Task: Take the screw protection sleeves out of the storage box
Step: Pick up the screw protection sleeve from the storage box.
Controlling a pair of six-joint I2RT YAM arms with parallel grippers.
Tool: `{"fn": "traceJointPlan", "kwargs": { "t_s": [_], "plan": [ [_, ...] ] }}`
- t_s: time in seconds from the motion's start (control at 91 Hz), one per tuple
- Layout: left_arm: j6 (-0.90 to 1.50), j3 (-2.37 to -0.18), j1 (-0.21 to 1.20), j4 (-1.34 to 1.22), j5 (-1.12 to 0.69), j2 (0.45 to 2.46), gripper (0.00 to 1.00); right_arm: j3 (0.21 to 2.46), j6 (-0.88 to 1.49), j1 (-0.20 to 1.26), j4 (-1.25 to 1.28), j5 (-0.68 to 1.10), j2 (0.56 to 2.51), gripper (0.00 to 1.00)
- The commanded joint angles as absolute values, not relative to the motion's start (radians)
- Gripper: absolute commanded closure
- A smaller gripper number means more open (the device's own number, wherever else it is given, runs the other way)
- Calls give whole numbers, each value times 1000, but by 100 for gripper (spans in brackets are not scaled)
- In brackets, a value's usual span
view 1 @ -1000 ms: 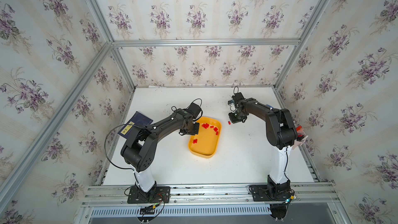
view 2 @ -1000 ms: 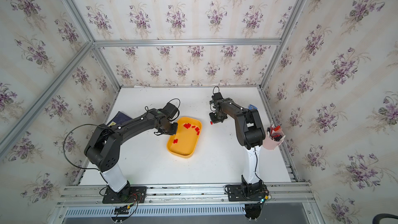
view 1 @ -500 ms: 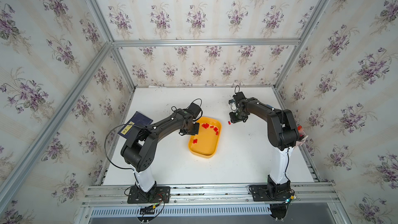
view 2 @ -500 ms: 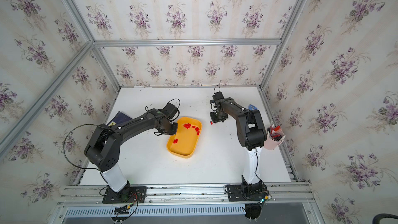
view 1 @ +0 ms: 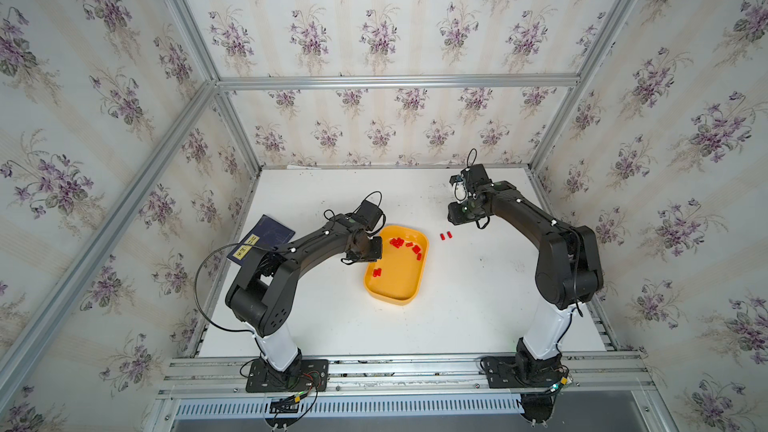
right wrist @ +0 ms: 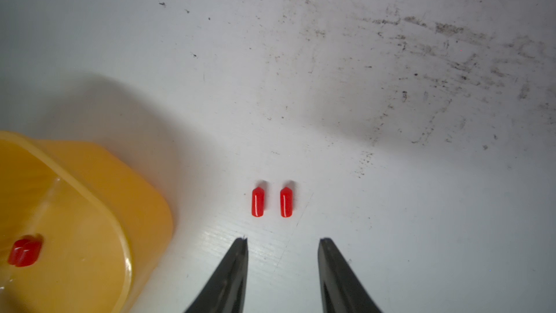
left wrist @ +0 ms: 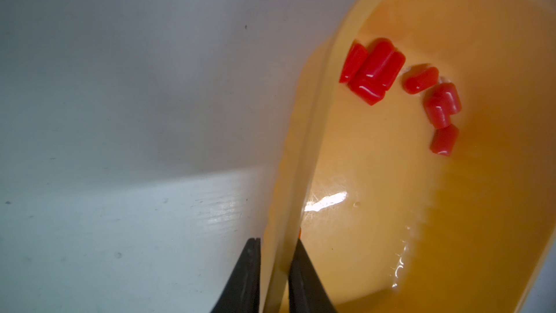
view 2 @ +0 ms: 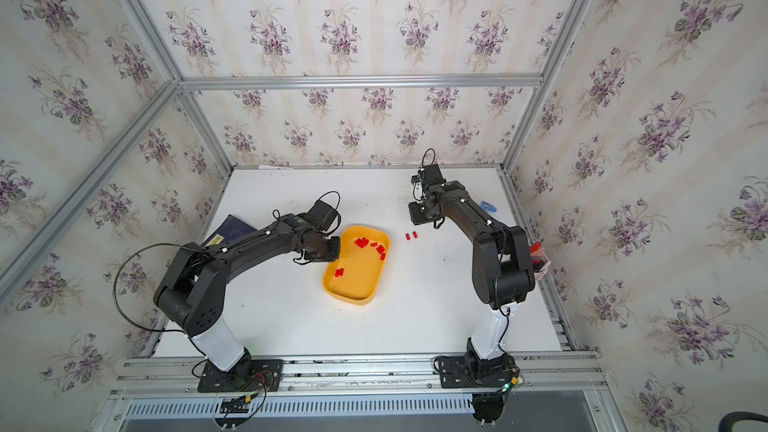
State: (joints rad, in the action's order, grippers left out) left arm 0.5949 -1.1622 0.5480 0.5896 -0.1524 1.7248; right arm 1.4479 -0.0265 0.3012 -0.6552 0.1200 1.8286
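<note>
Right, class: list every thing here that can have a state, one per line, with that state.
tray: resting on the table, partly filled.
caps in tray: lying loose.
two caps outside tray: lying side by side on the table, not touching.
left gripper: shut on the tray's rim.
right gripper: open, empty.
booklet: closed, flat.

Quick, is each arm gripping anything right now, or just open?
Left end effector: closed on the storage box rim.
Right end effector: open, holding nothing.

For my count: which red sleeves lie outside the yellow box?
The two sleeves side by side on the table, before the right gripper; others lie in the box.
</note>
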Motion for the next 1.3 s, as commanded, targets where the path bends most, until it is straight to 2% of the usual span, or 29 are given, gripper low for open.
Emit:
{"fn": "traceJointPlan", "kwargs": {
  "t_s": [0.0, 0.132, 0.286, 0.484, 0.945, 1.286],
  "plan": [
    [660, -1145, 548, 547, -189, 1711, 78, 1427, 24, 330, -649, 189, 1785, 56],
    [716, -1100, 548, 514, -213, 1691, 77, 1407, 89, 418, -646, 220, 1739, 57],
    [760, -1044, 548, 486, -229, 1655, 76, 1442, 122, 587, -656, 189, 1744, 57],
    [798, -990, 550, 454, -217, 1596, 72, 1534, 121, 664, -734, 169, 1838, 57],
    [783, -955, 563, 424, -219, 1599, 71, 1670, 85, 712, -928, 34, 2003, 58],
    [773, -958, 563, 421, -221, 1615, 71, 1685, 63, 715, -953, -54, 2084, 59]
  ]
}}
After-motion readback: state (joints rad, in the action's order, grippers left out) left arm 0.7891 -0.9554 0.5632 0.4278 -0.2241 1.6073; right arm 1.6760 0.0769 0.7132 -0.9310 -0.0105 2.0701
